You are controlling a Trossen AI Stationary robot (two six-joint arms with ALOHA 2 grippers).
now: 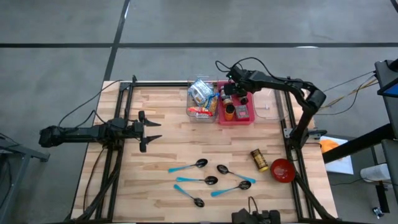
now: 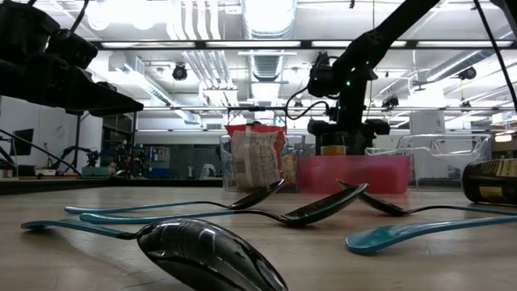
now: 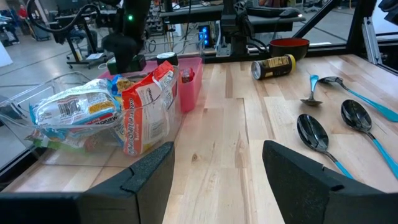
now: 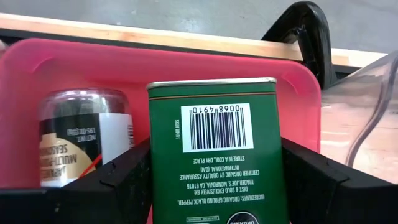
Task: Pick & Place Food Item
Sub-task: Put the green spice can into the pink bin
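Your right tool (image 1: 227, 93) hangs over the pink bin (image 1: 249, 118) at the far side of the desk (image 1: 186, 143). In its wrist view a green tin (image 4: 217, 168) of ground black pepper stands between the two dark fingers (image 4: 124, 180), which flank it on either side. Whether the pads press the tin or stand just clear of it cannot be told. The tin is upright inside the pink bin, just beside a dark-capped seasoning jar (image 4: 84, 140) that is also in the bin.

Left of the pink bin, and touching it, a clear bin (image 1: 194, 109) holds several snack packets (image 3: 146, 106).

Your left tool (image 1: 152, 130) waits above the left part of the desk, its fingers (image 3: 149, 180) apart with nothing between them.

On the near half of the desk lie five spoons (image 1: 205, 180) with blue handles. Toward the right edge a brown jar (image 1: 259, 159) lies on its side, near a red bowl (image 1: 283, 170).
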